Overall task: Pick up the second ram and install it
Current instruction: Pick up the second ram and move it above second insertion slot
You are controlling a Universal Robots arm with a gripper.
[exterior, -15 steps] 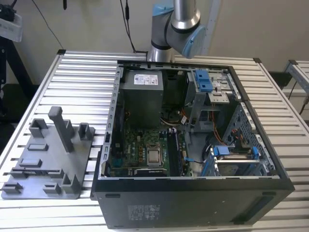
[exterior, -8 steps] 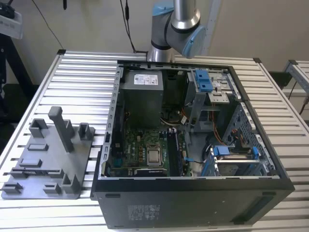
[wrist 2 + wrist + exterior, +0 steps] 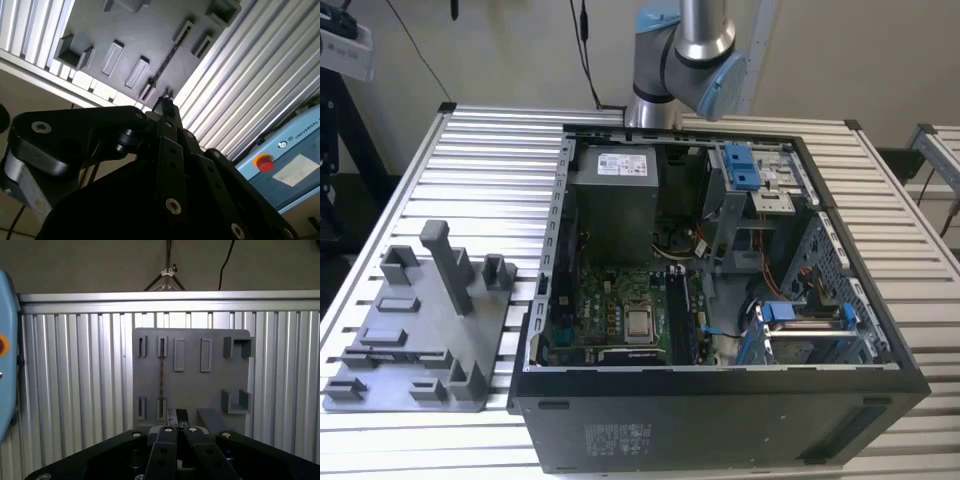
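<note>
In the exterior view, an open computer case (image 3: pixel 720 300) with a green motherboard (image 3: pixel 610 320) is seen lying on a slatted metal table (image 3: pixel 490 160). A grey holder tray (image 3: pixel 415 330) is set beside it, towards the exterior view's left. The robot arm (image 3: pixel 685 60) is seen rising behind the case.

In the first wrist view, the second ram (image 3: pixel 161 375) is seen edge-on as a thin dark strip. It is stood on its edge in the tray (image 3: pixel 200 390), in one pair of slotted holders. Its long axis is directed straight away from the gripper (image 3: pixel 177 416), towards the table's far rail. The fingertips (image 3: pixel 171 416) are pressed together with nothing between them. The ram's near end is found just beside them, slightly off their line and not touched. A blue control box (image 3: pixel 5 355) is seen at the table's side.

In the second wrist view, the ram (image 3: pixel 167 59) is shown as a slanted dark line across the tray (image 3: pixel 150 30), beyond the gripper (image 3: pixel 165 100). Nothing is seen standing between them. The control box (image 3: pixel 285 160) lies off the tray, beyond the table slats (image 3: pixel 250 75).
</note>
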